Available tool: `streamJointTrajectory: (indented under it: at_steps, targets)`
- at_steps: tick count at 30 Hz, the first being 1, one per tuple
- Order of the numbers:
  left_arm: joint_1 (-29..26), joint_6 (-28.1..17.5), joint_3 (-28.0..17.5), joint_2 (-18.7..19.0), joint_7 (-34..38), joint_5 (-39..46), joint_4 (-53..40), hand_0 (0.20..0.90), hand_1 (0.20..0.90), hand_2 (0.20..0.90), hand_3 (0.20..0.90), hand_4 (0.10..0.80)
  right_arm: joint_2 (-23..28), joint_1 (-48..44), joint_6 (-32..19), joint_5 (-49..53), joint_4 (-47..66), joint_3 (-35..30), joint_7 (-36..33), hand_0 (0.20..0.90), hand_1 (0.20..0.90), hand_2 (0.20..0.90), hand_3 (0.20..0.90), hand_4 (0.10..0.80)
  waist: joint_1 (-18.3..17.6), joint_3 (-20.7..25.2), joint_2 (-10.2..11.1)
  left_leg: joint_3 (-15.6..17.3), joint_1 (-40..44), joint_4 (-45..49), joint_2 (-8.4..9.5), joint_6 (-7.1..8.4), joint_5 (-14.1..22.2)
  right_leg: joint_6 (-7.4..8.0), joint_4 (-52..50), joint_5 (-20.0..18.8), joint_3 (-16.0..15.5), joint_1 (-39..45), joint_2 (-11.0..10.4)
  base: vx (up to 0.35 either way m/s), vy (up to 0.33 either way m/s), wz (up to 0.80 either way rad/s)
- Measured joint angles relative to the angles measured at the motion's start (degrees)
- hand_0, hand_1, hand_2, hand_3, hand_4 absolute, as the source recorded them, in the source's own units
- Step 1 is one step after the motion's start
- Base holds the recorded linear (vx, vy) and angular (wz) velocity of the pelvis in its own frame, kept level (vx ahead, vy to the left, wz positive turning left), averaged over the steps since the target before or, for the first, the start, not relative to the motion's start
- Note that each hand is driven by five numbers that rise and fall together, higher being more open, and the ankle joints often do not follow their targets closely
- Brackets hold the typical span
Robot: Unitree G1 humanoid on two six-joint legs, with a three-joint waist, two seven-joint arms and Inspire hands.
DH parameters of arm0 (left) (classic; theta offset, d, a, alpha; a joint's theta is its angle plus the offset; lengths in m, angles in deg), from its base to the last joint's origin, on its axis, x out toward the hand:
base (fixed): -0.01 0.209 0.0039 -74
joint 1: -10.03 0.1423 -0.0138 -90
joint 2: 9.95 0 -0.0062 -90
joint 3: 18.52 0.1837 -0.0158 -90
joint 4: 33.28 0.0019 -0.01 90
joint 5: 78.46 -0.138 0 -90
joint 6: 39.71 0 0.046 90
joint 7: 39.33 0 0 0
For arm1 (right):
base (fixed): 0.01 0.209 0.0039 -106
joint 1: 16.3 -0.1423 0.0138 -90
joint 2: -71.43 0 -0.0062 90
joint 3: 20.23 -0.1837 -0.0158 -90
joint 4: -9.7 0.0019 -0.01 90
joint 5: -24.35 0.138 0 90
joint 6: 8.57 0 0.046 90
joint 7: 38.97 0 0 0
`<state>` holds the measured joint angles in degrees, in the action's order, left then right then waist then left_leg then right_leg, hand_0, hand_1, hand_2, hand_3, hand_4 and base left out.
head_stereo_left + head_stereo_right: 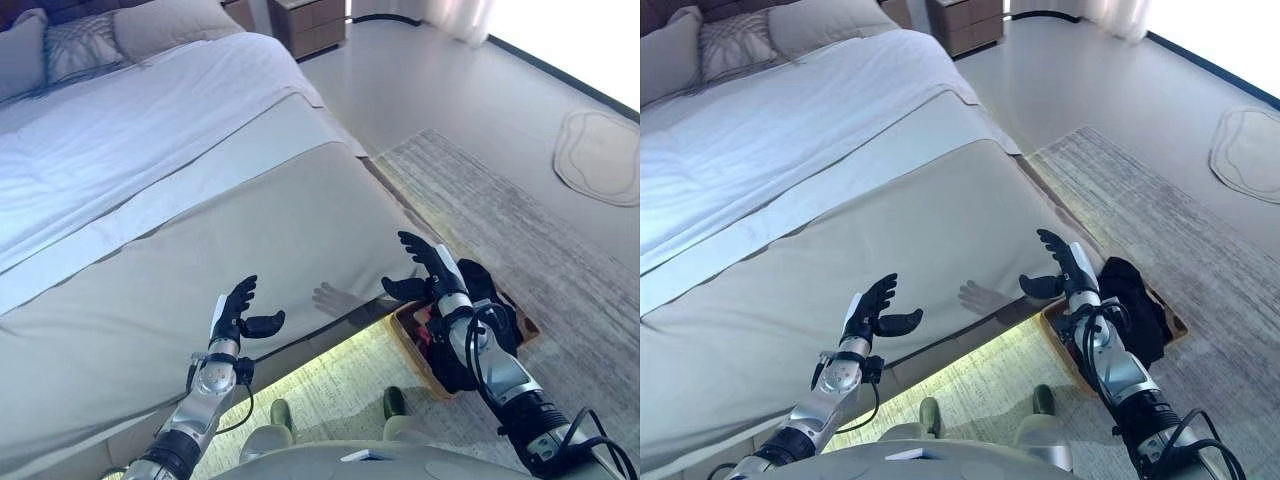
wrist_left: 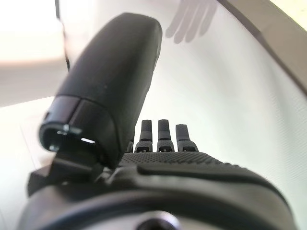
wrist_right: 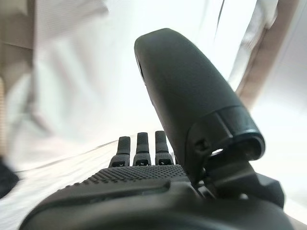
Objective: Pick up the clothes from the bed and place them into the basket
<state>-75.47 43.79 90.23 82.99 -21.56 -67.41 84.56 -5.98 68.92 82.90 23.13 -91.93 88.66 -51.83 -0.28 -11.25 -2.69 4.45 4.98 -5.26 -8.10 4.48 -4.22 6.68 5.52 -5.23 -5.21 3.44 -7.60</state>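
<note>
Beige cover spreads across the foot of the bed [image 1: 250,210], and nothing that reads as loose clothing lies on it or on the white sheet beyond, so the picking-up appears finished or close to it. At the left, the left hand [image 1: 238,312] hovers over the cover near the bed's edge, fingers straight and spread, thumb out, holding nothing. Further right, the right hand [image 1: 424,265] is raised just past the bed's corner, equally extended and empty. Below and beside it, the basket [image 1: 1177,322] stands on the rug [image 1: 520,220] against the bed's side, with dark clothes [image 1: 1135,300] heaped in it. The likely next move is a check of the bed for anything left, and a fresh reach if so. The right forearm covers much of the basket, so its fill and most of its rim are hard to judge, and the bed's far left runs out of view.
</note>
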Motion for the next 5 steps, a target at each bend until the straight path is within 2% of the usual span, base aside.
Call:
streamJointTrajectory:
  at_steps: [5]
  targets:
    - [3.84, -1.13, -1.25, 0.48, -1.81, 0.08, 0.00, 0.900, 0.900, 0.900, 0.900, 0.800, -0.27, 1.74, -0.26, -0.11, 0.08, 0.37, 0.11, 0.900, 0.900, 0.900, 0.900, 0.800, 1.85, 2.30, 1.71, -1.77, -1.27, 0.07, 0.33, -0.01, -0.25, -0.09, -0.19, 0.07, -2.05, 0.07, -0.48, 0.032, 0.033, 0.17]
